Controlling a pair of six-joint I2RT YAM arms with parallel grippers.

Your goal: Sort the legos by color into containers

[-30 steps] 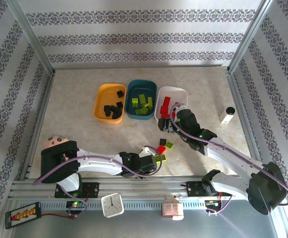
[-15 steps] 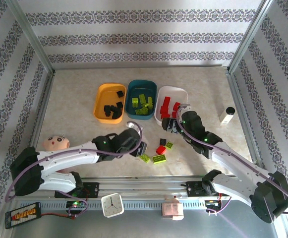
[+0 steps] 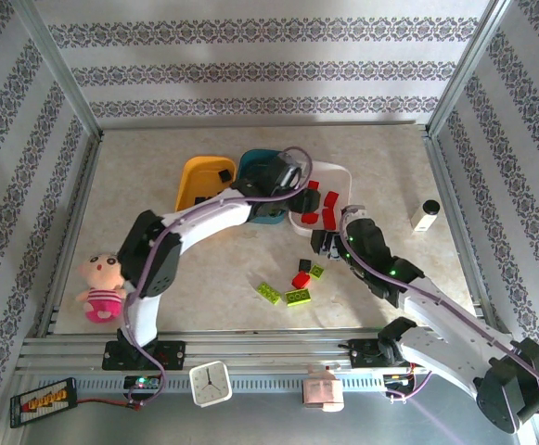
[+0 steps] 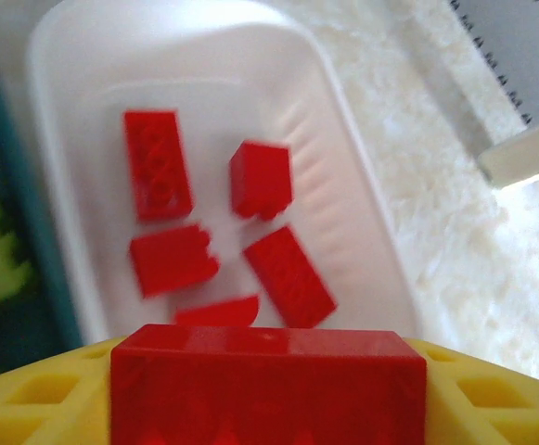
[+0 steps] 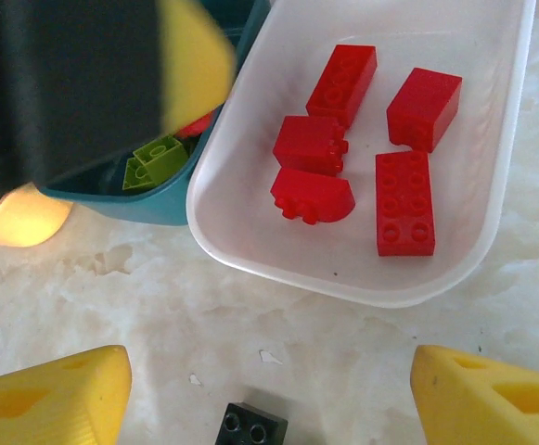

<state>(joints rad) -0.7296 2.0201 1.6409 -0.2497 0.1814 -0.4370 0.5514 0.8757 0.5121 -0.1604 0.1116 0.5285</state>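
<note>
Over the smooth translucent white plastic tray [image 4: 343, 139], your left wrist view shows the left gripper [image 4: 269, 413] pinching a glossy red brick [image 4: 269, 366]. Your right wrist view shows the right gripper [image 5: 269, 394] spread over a small black studded brick [image 5: 254, 429] on the marbled tabletop [image 5: 343, 343].

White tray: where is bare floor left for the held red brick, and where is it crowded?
In the left wrist view, the white tray is bare at its top end, above the five red bricks, and along its right wall. Its middle and lower left are crowded.
</note>
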